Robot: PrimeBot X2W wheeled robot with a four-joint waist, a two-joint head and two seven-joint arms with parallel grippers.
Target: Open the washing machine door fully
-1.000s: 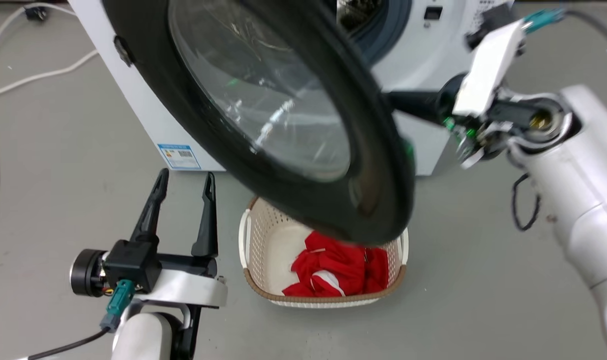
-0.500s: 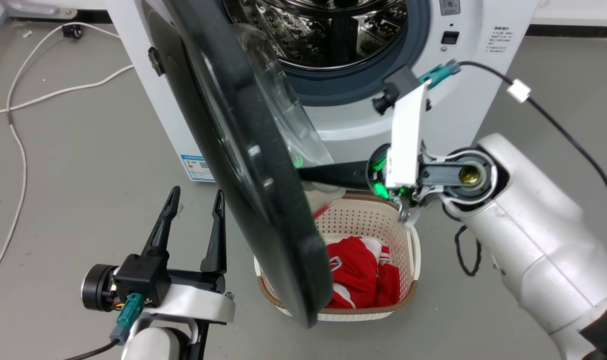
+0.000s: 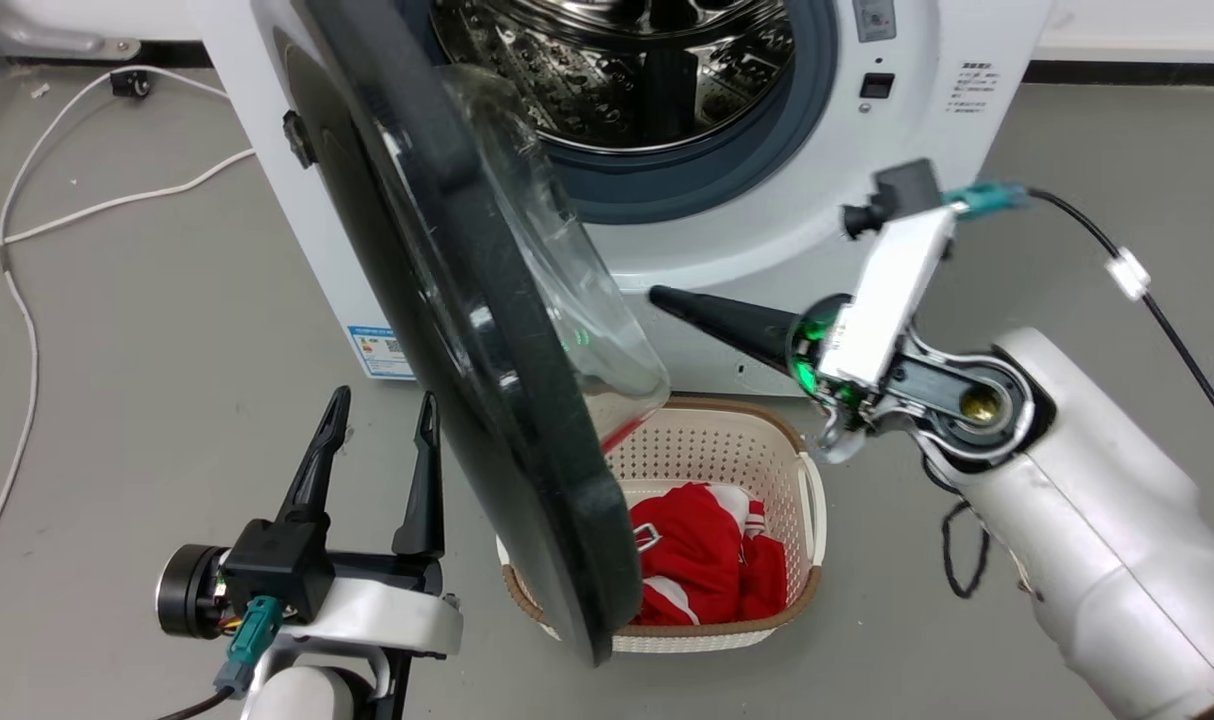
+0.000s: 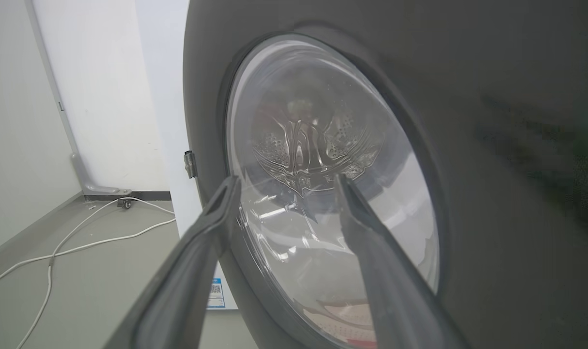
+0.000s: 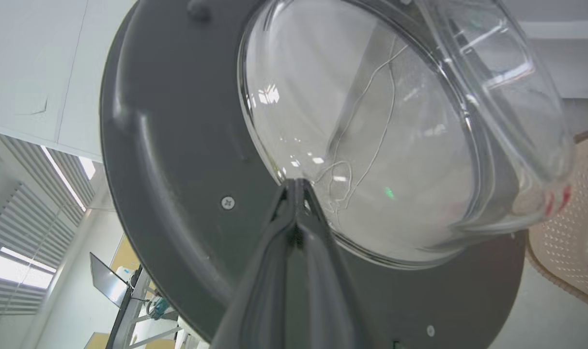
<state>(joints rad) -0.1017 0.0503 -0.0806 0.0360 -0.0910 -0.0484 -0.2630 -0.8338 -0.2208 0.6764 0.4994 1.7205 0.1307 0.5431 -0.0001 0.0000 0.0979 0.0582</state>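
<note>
The washing machine door (image 3: 512,420) stood swung well out from the white machine (image 3: 917,110), hinged at the machine's front edge on my left. Its black rim was almost edge-on to my head camera, and its glass bowl bulged toward the drum mouth (image 3: 647,70), which lay open to view. A second earlier the door had faced the camera and covered most of that mouth.

My right pincer (image 3: 667,297) had its fingers pressed together on nothing. Half a second earlier they had reached in against the door's inner side; now the tip pointed at the glass bowl with a small gap between.

My left pincer (image 3: 383,400) hung with fingers apart, just beside the door's outer face, as before. On the floor under the door's lower edge sat the basket (image 3: 802,490) holding red cloth (image 3: 697,560).
</note>
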